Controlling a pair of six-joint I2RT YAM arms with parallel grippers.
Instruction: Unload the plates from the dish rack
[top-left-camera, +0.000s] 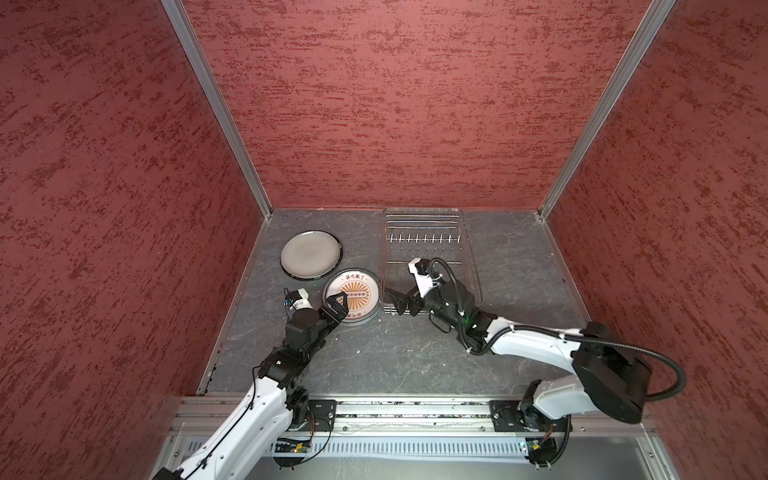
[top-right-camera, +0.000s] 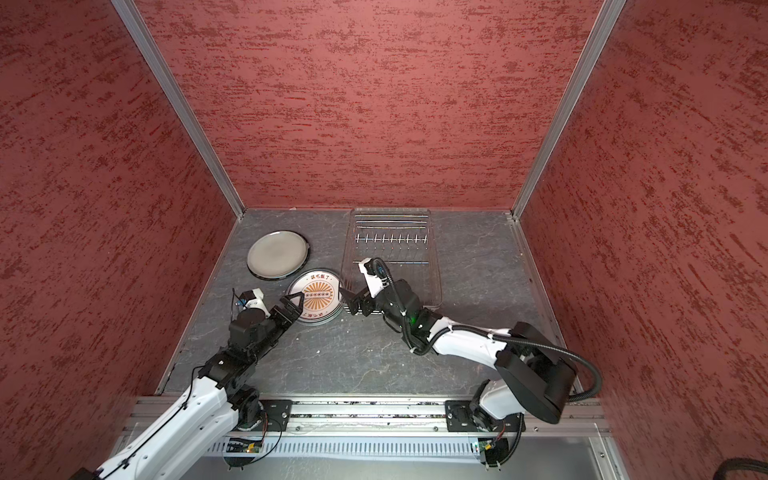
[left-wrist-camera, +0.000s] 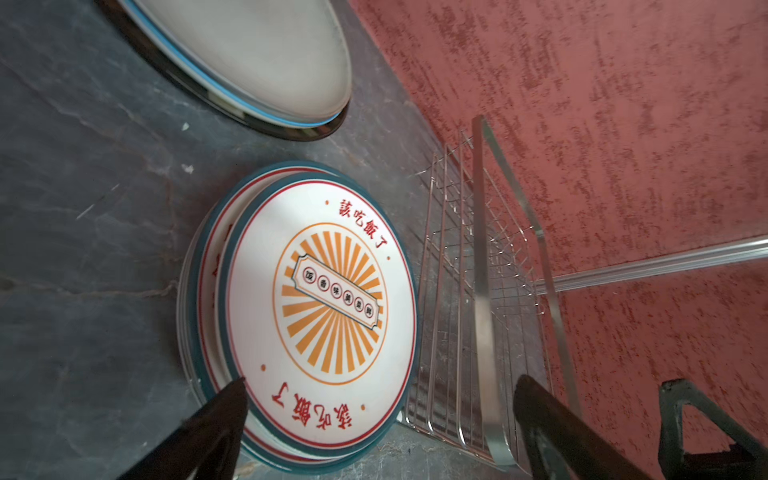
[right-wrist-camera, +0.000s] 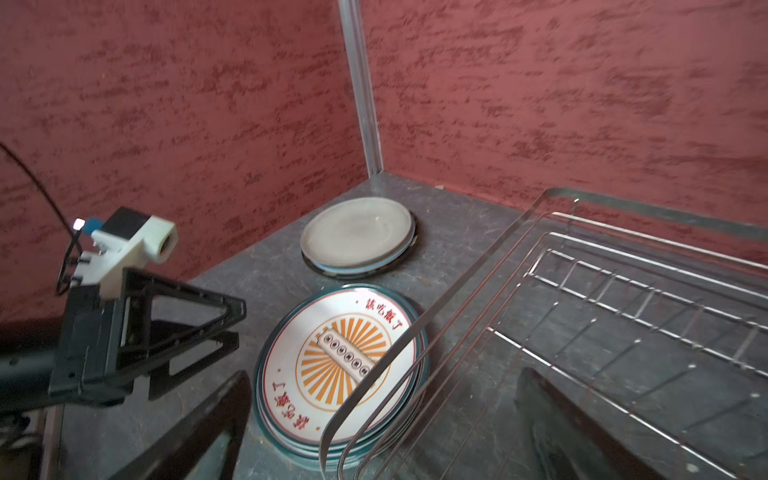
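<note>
The dish rack (top-left-camera: 424, 239) (top-right-camera: 390, 239) stands at the back middle, with no plate between its prongs. Left of it, a stack of sunburst plates (top-left-camera: 353, 293) (top-right-camera: 318, 297) (left-wrist-camera: 324, 307) (right-wrist-camera: 332, 353) lies flat on the table. Farther back left lies a grey plate (top-left-camera: 311, 254) (top-right-camera: 277, 254) (left-wrist-camera: 257, 54) (right-wrist-camera: 357, 232), and a dark rim shows under it. My left gripper (top-left-camera: 337, 305) (top-right-camera: 293, 306) (left-wrist-camera: 380, 384) (right-wrist-camera: 232, 324) hangs open over the stack's near edge, holding nothing. My right gripper (top-left-camera: 399, 301) (top-right-camera: 353, 301) (right-wrist-camera: 384, 376) is open and empty at the rack's near left corner.
The dark stone table (top-left-camera: 395, 353) is boxed in by red walls at the back and on both sides. The rack sits straight on the table. The two grippers are close together beside the sunburst stack.
</note>
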